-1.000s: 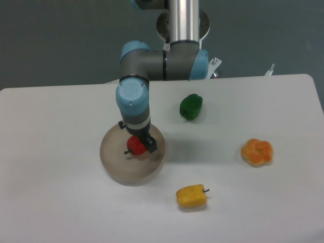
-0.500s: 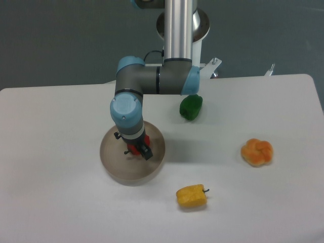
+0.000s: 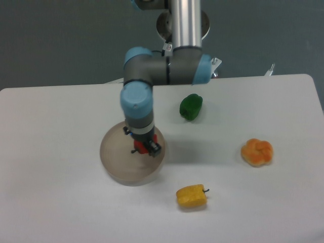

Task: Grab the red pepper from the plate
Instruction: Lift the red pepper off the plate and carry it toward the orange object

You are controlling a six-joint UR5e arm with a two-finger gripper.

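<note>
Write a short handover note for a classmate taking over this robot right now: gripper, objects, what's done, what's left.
Gripper: low over the plate, around the red pepper; a firm grip cannot be confirmed.
Red pepper: mostly hidden by the gripper, over the plate's right half.
Done: the approach.
Left: confirm the grip, then lift the pepper clear.
</note>
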